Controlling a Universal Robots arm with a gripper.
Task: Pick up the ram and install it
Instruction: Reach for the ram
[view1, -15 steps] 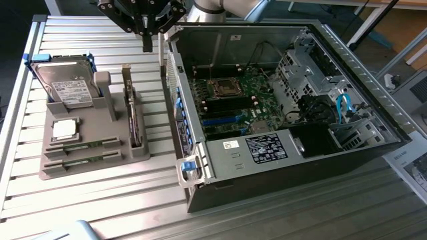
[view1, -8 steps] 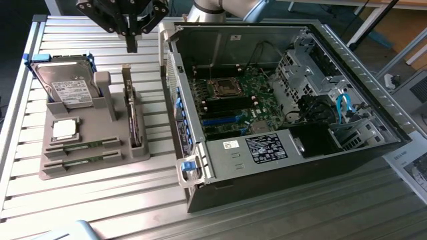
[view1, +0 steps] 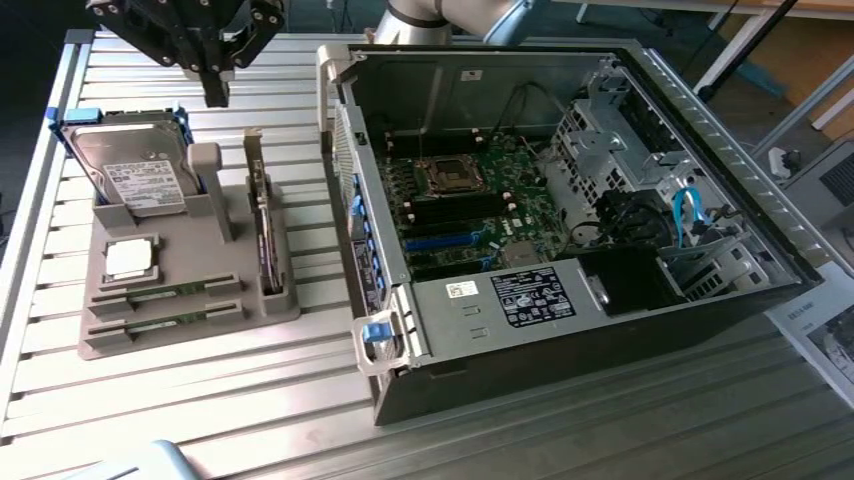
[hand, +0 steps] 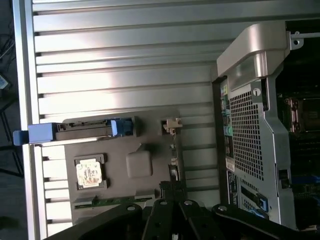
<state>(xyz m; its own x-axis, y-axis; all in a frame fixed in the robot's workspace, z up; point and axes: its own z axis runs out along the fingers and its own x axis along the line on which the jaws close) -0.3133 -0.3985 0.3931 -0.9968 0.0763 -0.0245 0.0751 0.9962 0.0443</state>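
Hovering above the holder (view1: 240, 300), the gripper (view1: 215, 95) is clenched on nothing; the ram (view1: 167, 291) sits edgewise in its slot, easy to grasp.

Table (view1: 200, 400), lower left of the exterior view: ribbed aluminium slats, brushed, with bright glare streaks.
Parts holder (view1: 160, 340), left: grey plastic, matt and smooth.
Hard drive (view1: 134, 170), upper left: shiny metal lid, white paper label. Blue plastic caddy (view1: 60, 125) around it.
Processor chip (view1: 130, 258): silver metal cap, satin sheen.
Ram stick (view1: 174, 292) and its twin (view1: 174, 321): green circuit board, dull.
Computer case (view1: 441, 80), centre: bare grey sheet metal inside, dark matt outer skin. Rear panel (hand: 250, 130) is perforated metal.
Data cables (view1: 687, 215), right: glossy blue plastic.
Gripper (view1: 215, 98), top left: black, matt.
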